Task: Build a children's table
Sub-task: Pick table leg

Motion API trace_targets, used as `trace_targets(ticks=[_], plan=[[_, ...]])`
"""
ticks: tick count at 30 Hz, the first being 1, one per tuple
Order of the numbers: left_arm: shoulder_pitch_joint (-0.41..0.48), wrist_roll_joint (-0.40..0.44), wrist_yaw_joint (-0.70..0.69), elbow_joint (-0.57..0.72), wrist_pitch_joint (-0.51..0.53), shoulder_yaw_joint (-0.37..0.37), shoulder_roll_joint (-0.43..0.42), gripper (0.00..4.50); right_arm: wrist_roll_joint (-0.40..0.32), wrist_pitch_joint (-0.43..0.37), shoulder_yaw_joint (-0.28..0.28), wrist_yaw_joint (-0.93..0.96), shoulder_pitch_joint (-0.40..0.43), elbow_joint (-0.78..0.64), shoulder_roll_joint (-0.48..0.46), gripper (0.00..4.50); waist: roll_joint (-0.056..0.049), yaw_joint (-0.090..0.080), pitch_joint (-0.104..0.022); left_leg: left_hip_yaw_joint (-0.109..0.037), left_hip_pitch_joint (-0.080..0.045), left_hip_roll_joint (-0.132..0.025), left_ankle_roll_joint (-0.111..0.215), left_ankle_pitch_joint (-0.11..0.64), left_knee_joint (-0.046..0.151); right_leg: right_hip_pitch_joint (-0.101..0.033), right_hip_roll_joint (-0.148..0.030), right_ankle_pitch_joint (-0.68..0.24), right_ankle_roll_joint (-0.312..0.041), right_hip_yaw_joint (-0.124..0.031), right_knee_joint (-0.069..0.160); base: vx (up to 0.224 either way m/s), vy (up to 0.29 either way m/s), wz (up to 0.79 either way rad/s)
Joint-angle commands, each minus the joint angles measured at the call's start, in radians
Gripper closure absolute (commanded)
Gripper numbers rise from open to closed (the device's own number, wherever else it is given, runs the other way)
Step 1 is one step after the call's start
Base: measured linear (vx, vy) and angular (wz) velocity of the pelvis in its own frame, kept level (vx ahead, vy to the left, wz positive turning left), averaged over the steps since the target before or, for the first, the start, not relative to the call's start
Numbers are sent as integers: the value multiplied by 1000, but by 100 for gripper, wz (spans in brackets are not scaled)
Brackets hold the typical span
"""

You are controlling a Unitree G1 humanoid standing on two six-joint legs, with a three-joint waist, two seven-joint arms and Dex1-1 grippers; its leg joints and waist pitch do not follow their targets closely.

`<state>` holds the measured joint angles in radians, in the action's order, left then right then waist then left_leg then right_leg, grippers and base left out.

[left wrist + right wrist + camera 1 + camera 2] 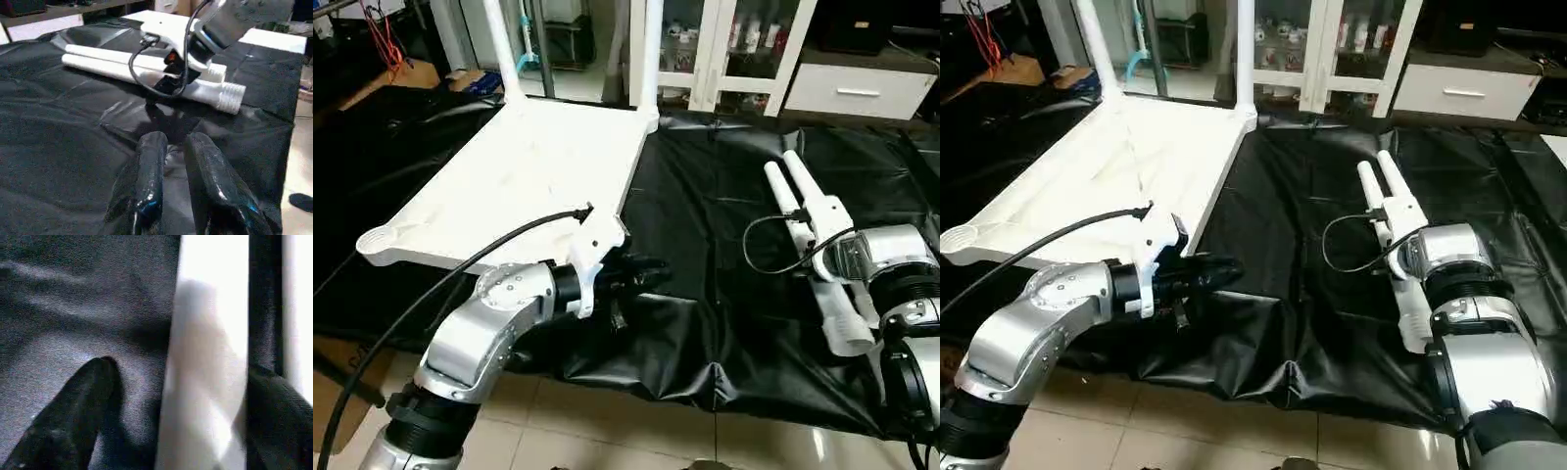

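Over the black sheet (705, 255), from my head camera, the table top (529, 176) lay upside down to my left, with two legs (646, 49) already standing upright in its far corner sockets. My left pincer (641, 279) hovered just off the top's near edge, above the sheet, holding nothing. To my right, two loose legs (803, 211) lay side by side on the sheet, and my right forearm (881, 259) reached over their near ends. From my left wrist, my two black fingers (149, 186) stood close together with a narrow gap and nothing between them; beyond them I saw my right pincer (164, 88) lowered onto the pair of legs, one of which showed its threaded end (234, 95). From my right wrist, my fingers (73, 416) were spread wide on either side of one white leg (205, 382), not yet closed on it, the sheet beneath.
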<state>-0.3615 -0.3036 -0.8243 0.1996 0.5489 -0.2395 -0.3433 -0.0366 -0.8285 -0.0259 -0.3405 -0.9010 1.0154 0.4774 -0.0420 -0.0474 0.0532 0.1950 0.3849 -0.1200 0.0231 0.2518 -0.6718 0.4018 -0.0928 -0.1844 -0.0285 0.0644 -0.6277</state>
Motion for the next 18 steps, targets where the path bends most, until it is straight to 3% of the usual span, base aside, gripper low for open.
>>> trace_targets(ticks=[1,4,10,18], plan=[[-18,-6,-1,17,10,0,-9,361,-1,-20,11,-6,5,17,-3,77,6,1,-63,-49,-18,-103,-3,167,99,-45,-69,-186,-290,-49,68,0,0,0],[-21,-6,0,16,11,3,-9,361,1,-23,15,-17,1,7,-3,100,7,0,-64,-49,-18,-103,-18,166,100,-46,-69,-175,-284,-50,67,0,0,0],[-24,-19,16,15,28,16,4,361,0,-28,10,-32,-6,4,-5,163,8,4,-65,-46,-15,-103,0,123,98,-48,-71,-135,-297,-51,64,0,0,0],[-29,-47,47,11,60,45,25,361,0,-19,22,-33,4,-12,-8,216,9,3,-64,-46,-16,-103,-2,137,99,-46,-71,-163,-291,-51,68,0,0,0]])
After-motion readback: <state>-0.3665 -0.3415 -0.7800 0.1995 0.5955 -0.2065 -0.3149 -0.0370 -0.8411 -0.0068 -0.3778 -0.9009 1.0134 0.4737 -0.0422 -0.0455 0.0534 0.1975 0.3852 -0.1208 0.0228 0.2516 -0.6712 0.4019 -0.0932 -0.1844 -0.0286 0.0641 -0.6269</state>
